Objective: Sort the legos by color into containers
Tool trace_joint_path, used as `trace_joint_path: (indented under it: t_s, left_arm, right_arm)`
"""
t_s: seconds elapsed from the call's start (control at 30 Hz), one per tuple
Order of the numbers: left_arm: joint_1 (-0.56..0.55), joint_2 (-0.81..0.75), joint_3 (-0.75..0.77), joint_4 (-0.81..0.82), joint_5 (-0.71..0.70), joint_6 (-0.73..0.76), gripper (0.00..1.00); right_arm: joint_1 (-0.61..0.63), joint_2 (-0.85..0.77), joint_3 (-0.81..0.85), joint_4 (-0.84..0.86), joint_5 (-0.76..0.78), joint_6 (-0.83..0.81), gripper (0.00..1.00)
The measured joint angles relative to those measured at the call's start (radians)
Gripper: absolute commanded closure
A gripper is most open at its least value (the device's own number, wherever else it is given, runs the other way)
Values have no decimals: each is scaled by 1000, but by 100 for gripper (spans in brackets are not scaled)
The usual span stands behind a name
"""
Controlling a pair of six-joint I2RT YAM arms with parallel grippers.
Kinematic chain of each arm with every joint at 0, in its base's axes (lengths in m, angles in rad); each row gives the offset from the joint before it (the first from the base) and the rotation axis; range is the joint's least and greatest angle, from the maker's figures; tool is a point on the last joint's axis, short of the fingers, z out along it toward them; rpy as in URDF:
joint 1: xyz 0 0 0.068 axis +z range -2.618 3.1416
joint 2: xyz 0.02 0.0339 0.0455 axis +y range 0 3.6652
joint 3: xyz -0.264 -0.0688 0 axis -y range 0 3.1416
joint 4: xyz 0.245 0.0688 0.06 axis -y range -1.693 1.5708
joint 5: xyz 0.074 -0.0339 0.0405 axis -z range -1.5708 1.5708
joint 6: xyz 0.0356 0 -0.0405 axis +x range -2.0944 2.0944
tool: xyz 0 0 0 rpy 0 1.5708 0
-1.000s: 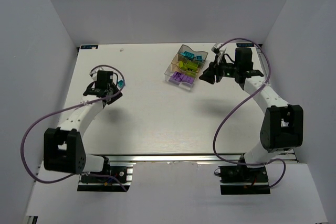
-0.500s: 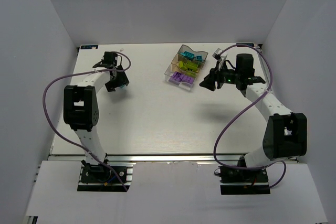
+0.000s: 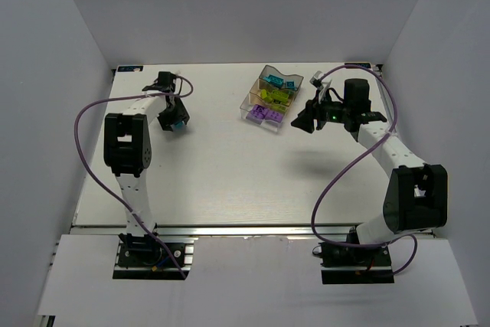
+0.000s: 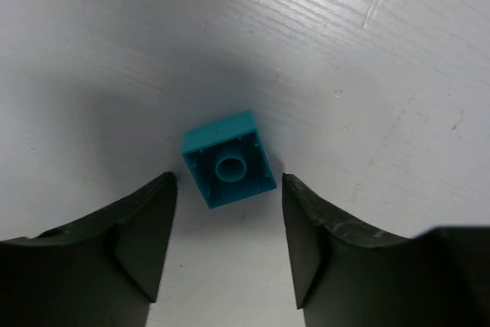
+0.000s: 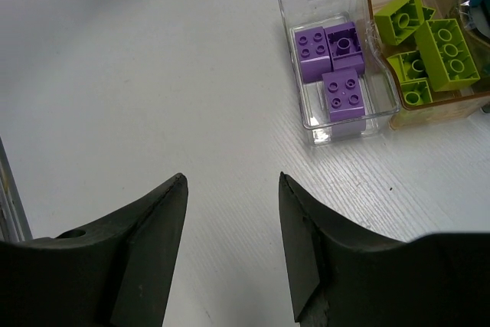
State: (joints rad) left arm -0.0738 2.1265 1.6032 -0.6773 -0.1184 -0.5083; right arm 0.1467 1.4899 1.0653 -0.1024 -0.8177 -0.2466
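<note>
Purple bricks (image 5: 343, 93) number three in tray (image 5: 344, 132); one teal brick (image 4: 230, 160) outside.

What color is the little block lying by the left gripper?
The block is teal, clearest in the left wrist view.

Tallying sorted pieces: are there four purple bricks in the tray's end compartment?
No, only three purple bricks lie in that compartment of the tray.

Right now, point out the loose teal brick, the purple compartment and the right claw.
loose teal brick (image 4: 229, 168), left wrist view, its central tube.
purple compartment (image 5: 321, 1), right wrist view, bare floor, far end.
right claw (image 5: 232, 178), right wrist view, midway between fingertips.
</note>
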Motion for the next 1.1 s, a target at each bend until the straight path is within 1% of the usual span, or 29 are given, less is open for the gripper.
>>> trace_joint_path:
  t_s: [0.07,0.37,0.47,0.5,0.57,0.6,0.67,0.77,0.83,0.9,0.97,1.1]
  left_arm:
    - [0,0,2,-5,-5,-6,39]
    - [0,13,34,-3,-24,-16,49]
    - [0,13,35,-2,-24,-18,60]
    - [0,13,35,-2,-24,-17,70]
    - [0,13,35,3,-23,-17,80]
    - [0,13,34,10,-16,-18,88]
    - [0,4,10,49,18,-17,90]
    - [1,-60,-100,139,125,-16,92]
    - [-3,-136,-226,227,225,-16,92]
    - [-19,-237,-355,308,328,-23,92]
    - [-53,-350,-480,413,428,-33,92]
    - [-172,-536,-663,633,568,-47,92]
  right_arm:
    - [0,3,0,0,0,0,43]
    - [0,12,0,0,0,3,43]
    - [0,12,0,0,0,4,43]
    - [0,12,0,0,0,4,44]
    - [0,12,0,0,0,4,45]
    - [0,12,0,0,0,4,45]
    - [0,12,1,-2,1,4,47]
    - [10,23,23,-27,3,21,50]
    - [23,48,69,-61,3,55,50]
    - [48,90,134,-91,0,110,47]
    - [80,133,196,-115,-9,170,44]
    - [161,220,290,-156,-30,311,42]
